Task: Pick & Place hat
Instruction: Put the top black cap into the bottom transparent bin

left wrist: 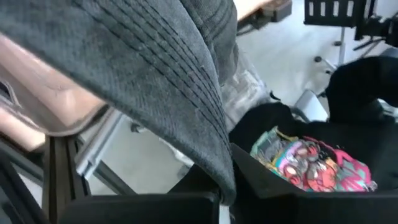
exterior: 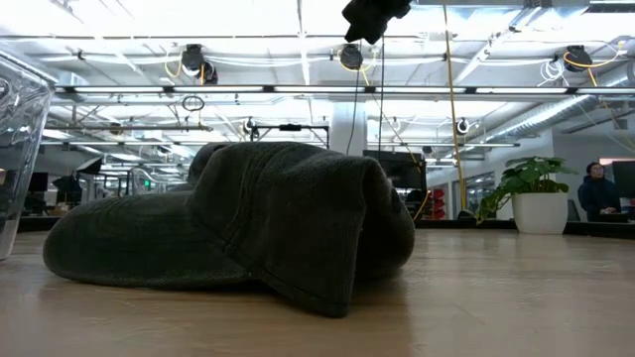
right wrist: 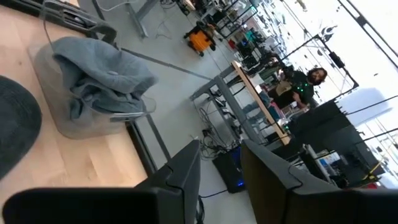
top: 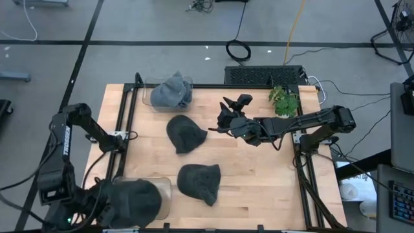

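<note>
The high view looks straight down on the whole surface (top: 259,168). The low view sits at surface level, close behind a dark hat (exterior: 248,218), which the overhead also shows.

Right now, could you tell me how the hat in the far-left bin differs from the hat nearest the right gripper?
The hat in the bin is lighter blue-grey and bunched inside a clear container; the dark hat is charcoal and lies flat on the table. The open right gripper hovers near the dark hat. Both are soft fabric.
</note>
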Action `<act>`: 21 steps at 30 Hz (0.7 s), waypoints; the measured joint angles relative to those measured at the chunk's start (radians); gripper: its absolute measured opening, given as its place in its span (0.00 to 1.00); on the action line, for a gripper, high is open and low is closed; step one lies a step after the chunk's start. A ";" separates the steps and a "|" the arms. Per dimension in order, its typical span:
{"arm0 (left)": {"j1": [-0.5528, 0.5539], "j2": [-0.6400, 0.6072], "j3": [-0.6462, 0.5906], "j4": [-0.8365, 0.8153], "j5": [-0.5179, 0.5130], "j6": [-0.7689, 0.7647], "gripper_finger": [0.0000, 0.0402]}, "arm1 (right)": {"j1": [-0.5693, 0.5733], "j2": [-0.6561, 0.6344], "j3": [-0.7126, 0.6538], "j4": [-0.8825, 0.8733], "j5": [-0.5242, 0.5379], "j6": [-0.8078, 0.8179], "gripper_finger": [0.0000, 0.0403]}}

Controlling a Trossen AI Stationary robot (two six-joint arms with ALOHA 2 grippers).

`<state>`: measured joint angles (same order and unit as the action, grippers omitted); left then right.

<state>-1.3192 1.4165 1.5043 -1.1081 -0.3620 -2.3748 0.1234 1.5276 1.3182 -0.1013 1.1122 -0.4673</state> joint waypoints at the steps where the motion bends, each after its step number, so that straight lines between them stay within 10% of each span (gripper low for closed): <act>1: 0.001 0.002 -0.002 -0.008 -0.001 0.007 0.02 | 0.000 0.000 0.000 -0.001 0.000 0.004 0.26; 21: 0.001 0.011 -0.256 0.200 -0.030 0.130 0.02 | 0.000 0.000 0.000 0.023 -0.018 0.008 0.25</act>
<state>-1.3178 1.4273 1.2482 -0.9081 -0.3917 -2.2452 0.1234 1.5276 1.3182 -0.0788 1.0943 -0.4595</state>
